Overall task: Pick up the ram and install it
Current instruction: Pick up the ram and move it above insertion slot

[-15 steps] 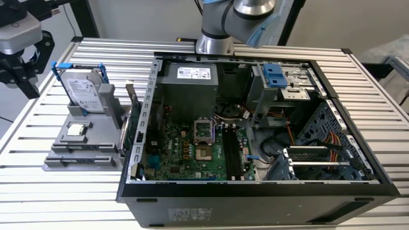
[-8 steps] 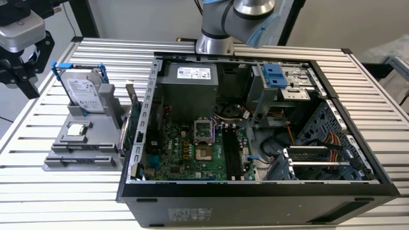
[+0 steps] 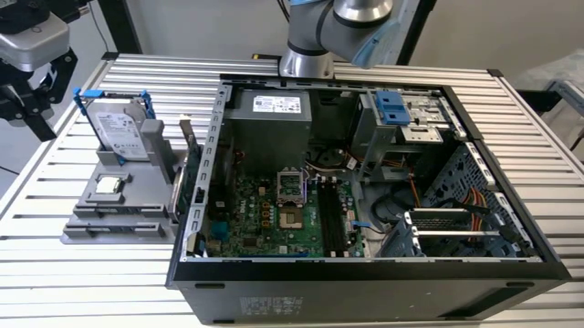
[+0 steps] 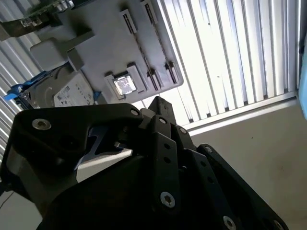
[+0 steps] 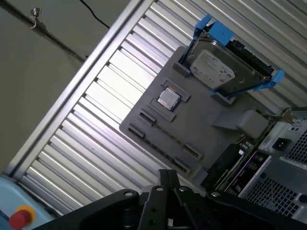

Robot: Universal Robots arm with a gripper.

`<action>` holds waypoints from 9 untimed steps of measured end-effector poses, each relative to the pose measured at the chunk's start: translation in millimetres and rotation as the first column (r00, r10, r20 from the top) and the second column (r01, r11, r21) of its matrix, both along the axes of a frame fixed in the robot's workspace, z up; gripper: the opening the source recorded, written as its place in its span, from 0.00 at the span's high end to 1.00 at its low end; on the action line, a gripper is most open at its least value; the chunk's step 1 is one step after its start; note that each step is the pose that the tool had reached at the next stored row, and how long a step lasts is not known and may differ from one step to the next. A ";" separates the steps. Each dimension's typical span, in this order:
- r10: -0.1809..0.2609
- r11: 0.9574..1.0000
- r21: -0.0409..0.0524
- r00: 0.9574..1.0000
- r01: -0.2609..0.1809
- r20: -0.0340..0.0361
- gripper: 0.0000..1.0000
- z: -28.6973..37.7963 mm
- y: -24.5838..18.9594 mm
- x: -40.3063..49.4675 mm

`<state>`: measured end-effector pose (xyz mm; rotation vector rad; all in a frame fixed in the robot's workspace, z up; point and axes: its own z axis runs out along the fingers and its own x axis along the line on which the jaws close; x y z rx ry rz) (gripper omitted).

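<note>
The ram [image 5: 226, 165] stands on its long edge in one of the two parallel slotted holders at the front end of the grey fixture [image 5: 192, 120] beside the open computer case [image 3: 365, 273]. On the same fixture sit the small square processor [image 5: 169, 98] and the hard drive [image 5: 225, 72] in its blue frame. The fixture lies on the ribbed counter [image 3: 55, 273]. The gripper [image 3: 35, 102] hangs above the counter, off the fixture's far side from the case, touching nothing. Its jaws are shut.

As I judge it, the risk lies in the crowding. The stick is thin and close to the other holder, so an approach slightly off line could strike that holder or catch the board crookedly. A skewed hold would likely jam at the memory slots [image 3: 330, 219].
</note>
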<state>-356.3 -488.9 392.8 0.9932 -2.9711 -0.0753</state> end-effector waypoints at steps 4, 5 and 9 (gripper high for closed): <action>0.030 1.000 0.000 1.000 -0.030 0.000 1.00 0.0 0.0 0.0; 0.037 0.999 0.000 0.999 -0.037 0.000 1.00 0.0 0.0 0.0; 0.066 0.998 0.000 0.998 -0.066 0.000 1.00 0.0 0.0 0.0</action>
